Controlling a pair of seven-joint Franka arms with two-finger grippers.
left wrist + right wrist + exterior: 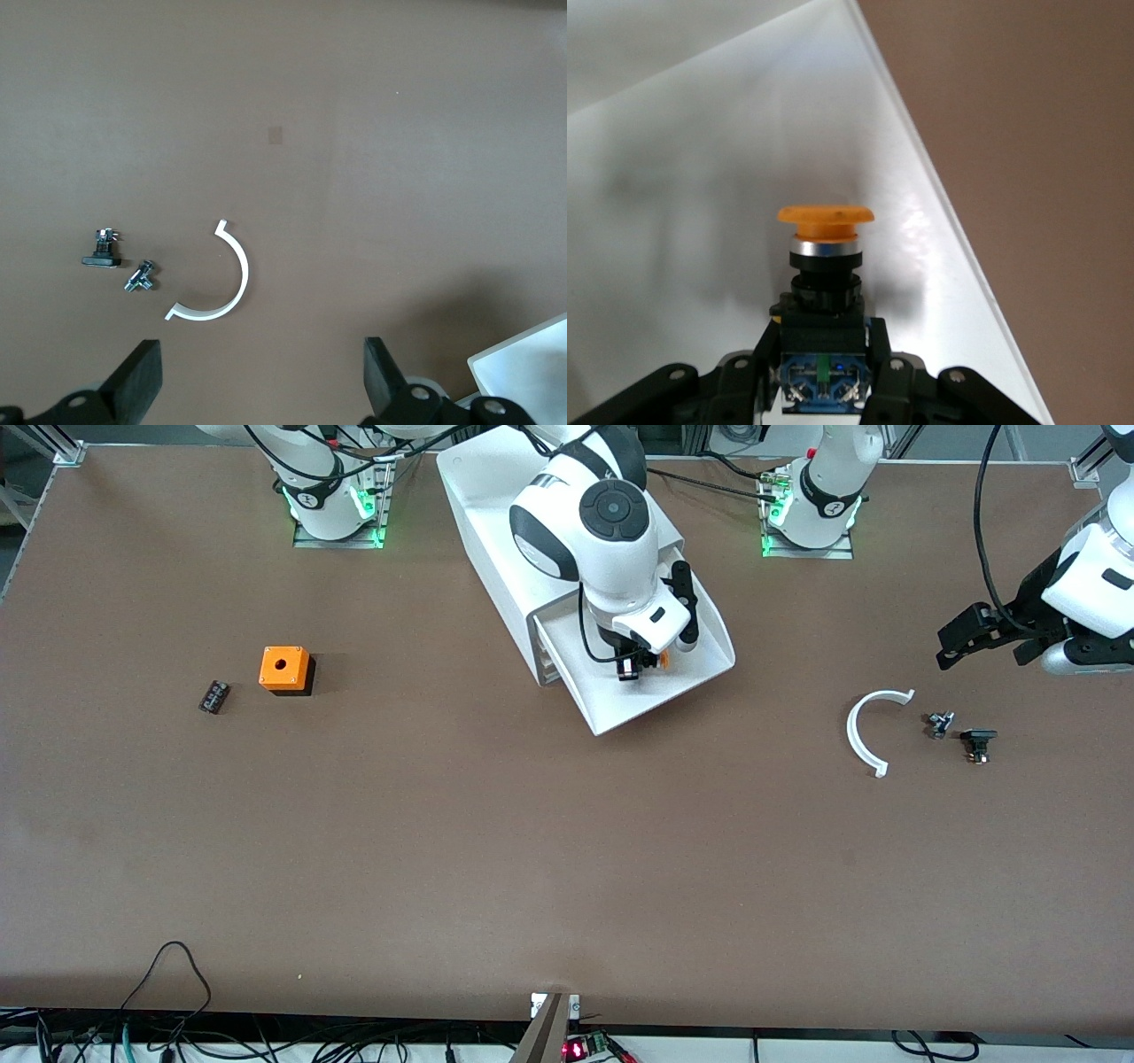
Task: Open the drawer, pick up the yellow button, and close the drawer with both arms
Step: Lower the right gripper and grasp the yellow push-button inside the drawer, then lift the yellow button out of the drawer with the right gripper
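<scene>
Brown table (443,850): right pincer (824,376) clamped on button (825,266) over drawer (700,677); left pincer (261,385) spread, empty.

The button (654,660) sits in the pulled-out drawer (673,691) of the cabinet (483,509).

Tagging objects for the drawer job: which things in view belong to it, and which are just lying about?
In the job:
- drawer, pulled open
- button, gripped by the right end effector in the drawer
- left end effector, open, waiting over the table

Lying about:
- orange cube
- small black block
- white curved clip
- small metal part
- black part
</scene>
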